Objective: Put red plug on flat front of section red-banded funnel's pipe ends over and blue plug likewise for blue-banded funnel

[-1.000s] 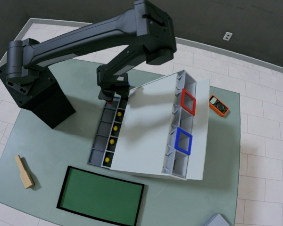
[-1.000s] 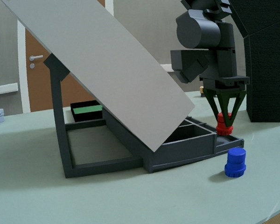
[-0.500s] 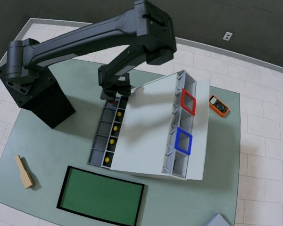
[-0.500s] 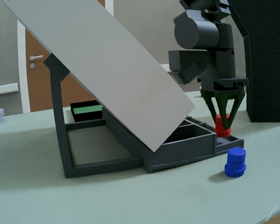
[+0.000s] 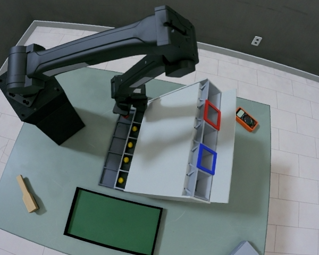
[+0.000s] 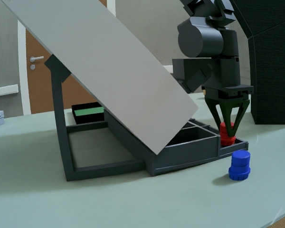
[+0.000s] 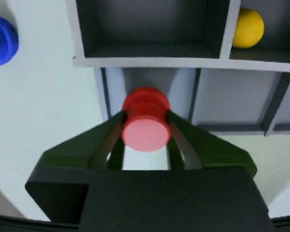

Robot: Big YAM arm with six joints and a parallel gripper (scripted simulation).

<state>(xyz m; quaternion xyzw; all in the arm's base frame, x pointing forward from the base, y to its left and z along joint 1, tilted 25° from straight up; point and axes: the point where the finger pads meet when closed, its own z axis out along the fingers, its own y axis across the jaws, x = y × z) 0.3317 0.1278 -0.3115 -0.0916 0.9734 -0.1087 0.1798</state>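
Observation:
My gripper (image 6: 227,133) is shut on the red plug (image 6: 226,135), which shows close up in the wrist view (image 7: 146,118). The plug sits low in the flat front part of the end section of the grey tray (image 5: 117,148), at the arm's end (image 5: 124,116). I cannot tell if it touches the floor of that section. The blue plug (image 6: 239,165) stands upright on the table just outside the tray's corner; it also shows in the wrist view (image 7: 1,41). The red-banded funnel (image 5: 212,114) and blue-banded funnel (image 5: 206,158) sit at the top of the white cover (image 5: 165,142).
Several yellow marbles (image 5: 134,128) lie in the tray's back sections under the cover's edge. A green tray with a black rim (image 5: 112,220) lies in front. A wooden brush (image 5: 27,193) lies at the left, an orange meter (image 5: 246,119) behind the funnels.

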